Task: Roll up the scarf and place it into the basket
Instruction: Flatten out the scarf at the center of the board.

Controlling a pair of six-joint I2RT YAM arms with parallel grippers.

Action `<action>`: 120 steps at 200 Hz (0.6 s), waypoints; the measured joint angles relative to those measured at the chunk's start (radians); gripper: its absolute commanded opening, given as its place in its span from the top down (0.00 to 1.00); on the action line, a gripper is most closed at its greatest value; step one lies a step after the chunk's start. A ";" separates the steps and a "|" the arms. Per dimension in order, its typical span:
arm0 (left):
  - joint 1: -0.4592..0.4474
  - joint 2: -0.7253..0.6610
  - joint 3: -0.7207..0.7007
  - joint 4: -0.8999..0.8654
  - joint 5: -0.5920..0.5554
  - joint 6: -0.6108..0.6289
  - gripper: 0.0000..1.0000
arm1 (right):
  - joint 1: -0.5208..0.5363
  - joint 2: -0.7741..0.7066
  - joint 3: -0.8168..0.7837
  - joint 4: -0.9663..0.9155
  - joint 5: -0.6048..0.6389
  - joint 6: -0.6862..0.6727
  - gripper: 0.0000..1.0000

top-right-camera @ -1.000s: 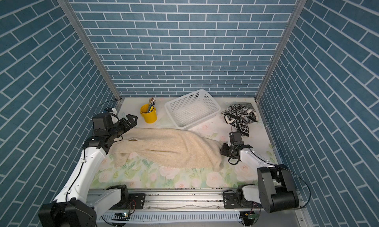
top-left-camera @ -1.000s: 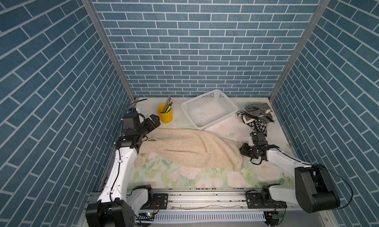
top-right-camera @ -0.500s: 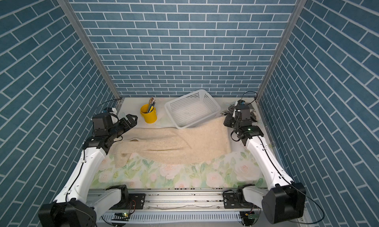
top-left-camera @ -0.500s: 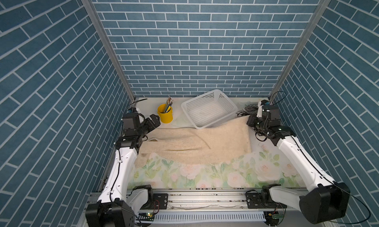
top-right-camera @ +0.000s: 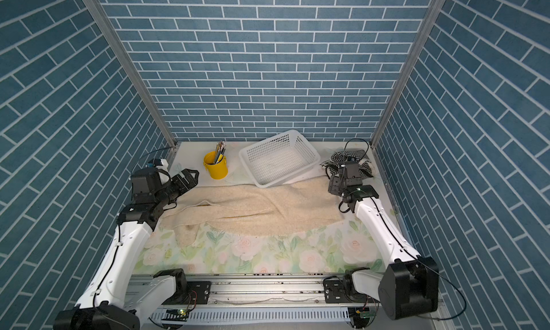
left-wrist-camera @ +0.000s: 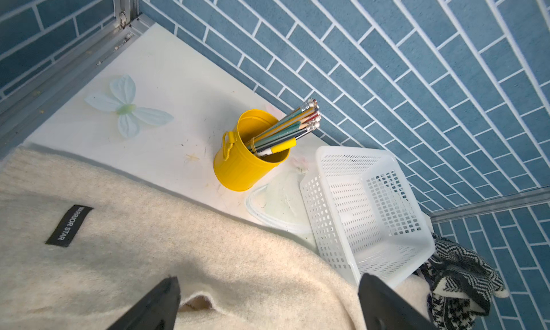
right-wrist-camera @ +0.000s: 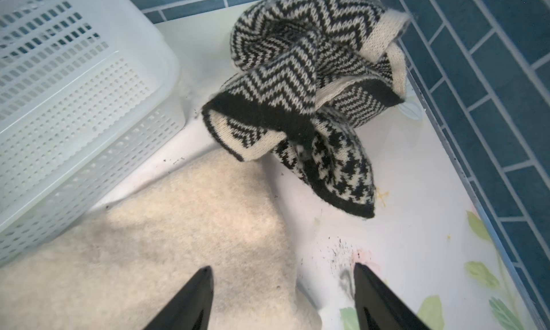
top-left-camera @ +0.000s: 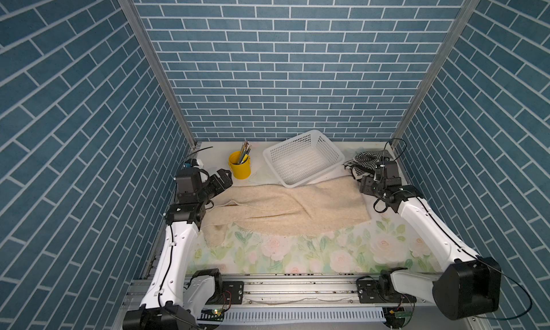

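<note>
The beige scarf (top-left-camera: 285, 212) (top-right-camera: 262, 209) lies spread out across the floral mat, with a loose fold at its left front. The white basket (top-left-camera: 297, 140) (top-right-camera: 278, 142) stands behind it, empty, its near edge resting on the scarf. My left gripper (top-left-camera: 225, 178) (left-wrist-camera: 268, 279) hangs open over the scarf's far left corner (left-wrist-camera: 148, 254). My right gripper (top-left-camera: 364, 186) (right-wrist-camera: 282, 267) is open well above the scarf's far right corner (right-wrist-camera: 178, 239). One of its fingers is over the cloth, one over bare mat, and nothing is held.
A yellow bucket (top-left-camera: 239, 167) of pencils stands left of the basket. A crumpled black-and-white knit (top-left-camera: 364, 161) (right-wrist-camera: 312, 75) lies in the far right corner, just beyond my right gripper. Tiled walls close in on three sides. A pale flower (left-wrist-camera: 128, 106) is printed on the mat at the far left.
My right gripper carried the scarf's right end from the front of the mat to the far right, spreading the cloth, then opened and let it go. The left arm stayed still.
</note>
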State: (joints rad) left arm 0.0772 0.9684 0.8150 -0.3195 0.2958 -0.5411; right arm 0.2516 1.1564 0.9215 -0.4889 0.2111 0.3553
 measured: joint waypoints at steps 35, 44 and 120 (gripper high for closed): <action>-0.087 0.006 -0.131 -0.004 -0.007 -0.029 0.00 | 0.101 -0.008 -0.162 0.007 -0.070 0.021 0.32; -0.107 0.027 -0.142 -0.012 -0.016 -0.039 0.00 | 0.127 0.020 -0.180 0.012 -0.085 0.027 0.32; -0.125 0.055 -0.143 -0.067 -0.159 -0.212 0.06 | 0.170 0.239 -0.163 0.192 -0.145 0.028 0.78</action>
State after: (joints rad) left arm -0.0475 1.0233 0.6724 -0.3866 0.1364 -0.7536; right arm 0.4217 1.3956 0.7586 -0.2974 0.0666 0.3836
